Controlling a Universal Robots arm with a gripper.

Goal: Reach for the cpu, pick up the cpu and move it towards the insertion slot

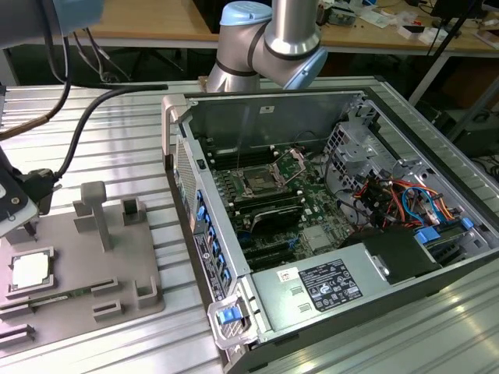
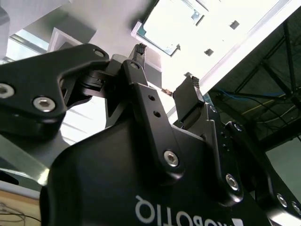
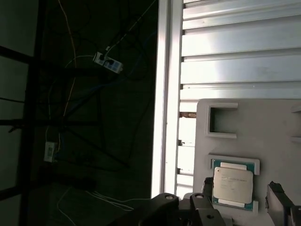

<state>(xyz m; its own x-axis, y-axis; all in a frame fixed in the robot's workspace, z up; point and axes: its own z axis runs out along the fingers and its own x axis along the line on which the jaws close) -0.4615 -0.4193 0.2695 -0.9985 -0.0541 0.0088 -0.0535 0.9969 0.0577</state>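
Note:
The cpu [image 1: 31, 270] is a flat silvery-white square lying in a recess of the grey fixture plate [image 1: 86, 265] at the exterior view's left. In the first wrist view the cpu [image 3: 233, 184] lies between two dark fingertips [image 3: 278, 197]. My gripper [image 1: 28, 226] hovers just above the chip without touching it. In the second wrist view the gripper [image 2: 165, 66] is open, with nothing between its fingers [image 2: 190, 87]. The insertion slot [image 1: 257, 184], a shiny square socket with a dark centre, sits on the motherboard inside the open computer case, far to the exterior view's right of the gripper.
The open computer case [image 1: 312, 234] has tall metal walls, cables and drive bays. Upright grey posts [image 1: 95, 210] and small brackets stand on the fixture plate. The arm's base [image 1: 265, 39] rises behind the case. The ribbed metal table edge [image 3: 164, 94] runs beside the plate.

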